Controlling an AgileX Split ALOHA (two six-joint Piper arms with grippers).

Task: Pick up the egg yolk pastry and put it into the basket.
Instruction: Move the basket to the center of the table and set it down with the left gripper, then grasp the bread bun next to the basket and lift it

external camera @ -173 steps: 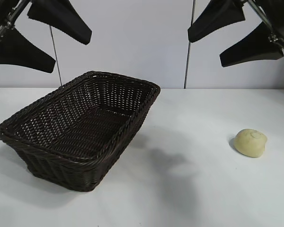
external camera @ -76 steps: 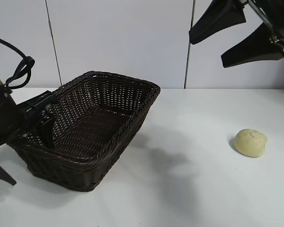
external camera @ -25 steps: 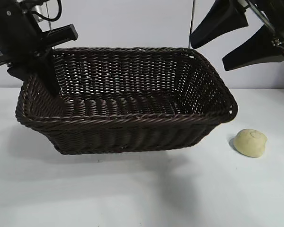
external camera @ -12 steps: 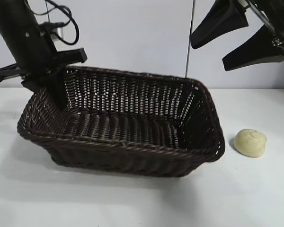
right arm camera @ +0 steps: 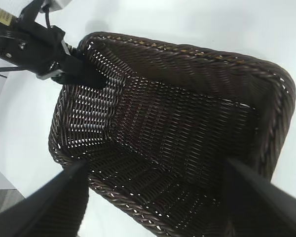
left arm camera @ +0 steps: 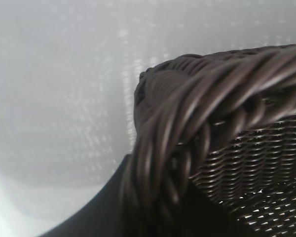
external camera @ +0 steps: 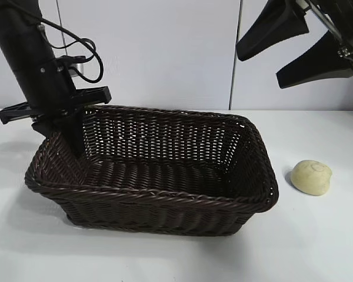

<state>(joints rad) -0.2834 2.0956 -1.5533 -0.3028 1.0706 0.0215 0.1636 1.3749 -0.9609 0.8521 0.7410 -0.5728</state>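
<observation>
The dark brown wicker basket (external camera: 153,170) rests on the white table, its long side facing the camera. My left gripper (external camera: 62,138) is shut on the basket's left rim, one finger inside the wall and one outside; the braided rim (left arm camera: 187,133) fills the left wrist view. The pale yellow egg yolk pastry (external camera: 310,177) lies on the table just right of the basket, apart from it. My right gripper (external camera: 300,41) hangs open high at the upper right, above the pastry. The right wrist view looks down into the basket (right arm camera: 177,128) and on the left arm (right arm camera: 39,47); the pastry is out of that view.
The white table (external camera: 176,258) stretches in front of and to the right of the basket. A pale wall with vertical seams stands behind. Cables hang along the left arm (external camera: 29,53).
The left gripper lifted the basket by its rim, carried and turned it rightward, then lowered it onto the table next to the pastry. The right arm and pastry have not moved.
</observation>
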